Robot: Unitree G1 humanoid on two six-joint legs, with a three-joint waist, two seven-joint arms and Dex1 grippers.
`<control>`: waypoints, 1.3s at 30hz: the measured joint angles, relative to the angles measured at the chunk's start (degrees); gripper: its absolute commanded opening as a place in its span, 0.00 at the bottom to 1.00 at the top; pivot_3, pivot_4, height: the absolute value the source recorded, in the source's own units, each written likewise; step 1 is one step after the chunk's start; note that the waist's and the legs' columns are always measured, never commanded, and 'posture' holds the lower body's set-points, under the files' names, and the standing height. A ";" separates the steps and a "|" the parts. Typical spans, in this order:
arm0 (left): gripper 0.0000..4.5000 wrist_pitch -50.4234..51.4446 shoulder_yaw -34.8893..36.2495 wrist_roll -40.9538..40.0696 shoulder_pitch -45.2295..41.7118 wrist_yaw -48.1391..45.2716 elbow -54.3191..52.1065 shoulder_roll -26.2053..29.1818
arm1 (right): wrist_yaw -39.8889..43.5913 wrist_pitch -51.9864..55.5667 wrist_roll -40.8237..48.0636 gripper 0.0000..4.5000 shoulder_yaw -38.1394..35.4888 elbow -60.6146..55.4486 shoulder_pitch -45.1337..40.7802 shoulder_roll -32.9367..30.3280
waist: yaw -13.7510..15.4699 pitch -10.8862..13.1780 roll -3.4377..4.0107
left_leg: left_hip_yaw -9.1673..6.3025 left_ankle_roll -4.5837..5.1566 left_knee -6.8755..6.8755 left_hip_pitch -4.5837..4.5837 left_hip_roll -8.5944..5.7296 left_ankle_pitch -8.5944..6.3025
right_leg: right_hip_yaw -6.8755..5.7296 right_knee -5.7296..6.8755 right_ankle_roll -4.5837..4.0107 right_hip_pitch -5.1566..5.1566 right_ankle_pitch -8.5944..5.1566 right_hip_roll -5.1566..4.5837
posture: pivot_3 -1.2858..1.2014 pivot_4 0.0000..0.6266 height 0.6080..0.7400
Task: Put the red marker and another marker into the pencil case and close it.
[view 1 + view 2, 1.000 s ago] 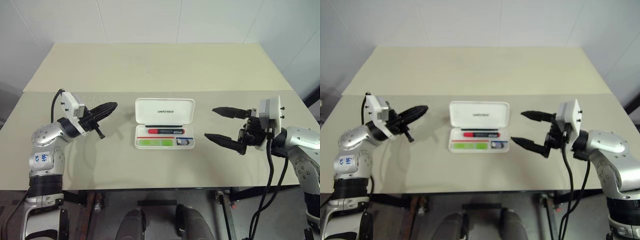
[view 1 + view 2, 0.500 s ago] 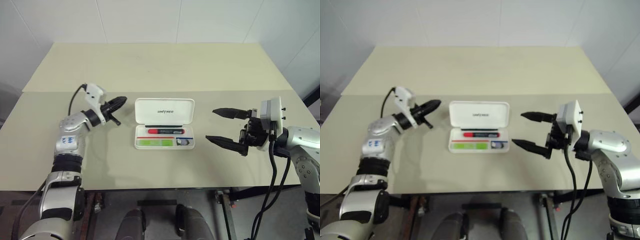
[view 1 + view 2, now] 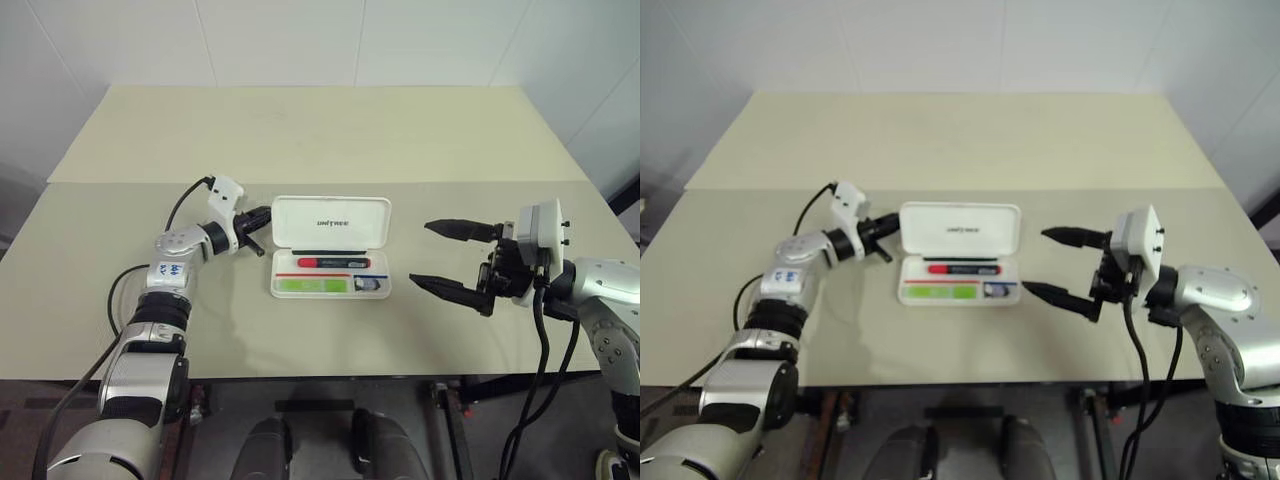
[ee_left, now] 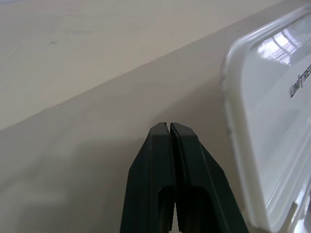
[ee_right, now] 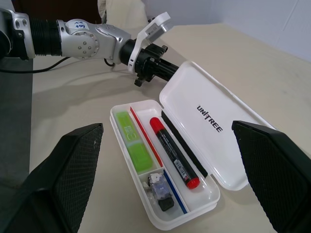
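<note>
Plainly: left fingers (image 4: 168, 127) pressed together, tips just beside pencil case (image 3: 331, 220) lid edge; right fingers (image 3: 437, 255) spread, empty.

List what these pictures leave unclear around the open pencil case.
- Contact: the shut left claw sits at the pencil case lid's edge; head views are too small to show touch.
- Small dark item beside the green highlighter: unidentifiable.
- Lid: cut off in the left wrist view.

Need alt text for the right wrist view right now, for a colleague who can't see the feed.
An open white pencil case lies on a beige table, its tray holding the red marker and a light-green highlighter. The shut left end effector sits at the far end of the lid. The right end effector's two black fingers stand wide apart in the foreground.
</note>
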 measured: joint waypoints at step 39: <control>0.01 4.49 -14.97 2.49 5.14 -27.28 -20.53 4.24 | -2.31 -0.15 -0.07 1.00 -0.01 -1.45 1.68 1.79 | -0.01 0.00 0.01 | -0.02 0.00 0.05 0.00 0.00 0.00 | 0.02 0.02 -0.02 0.00 -0.01 0.01 | 0.52 0.24 1.00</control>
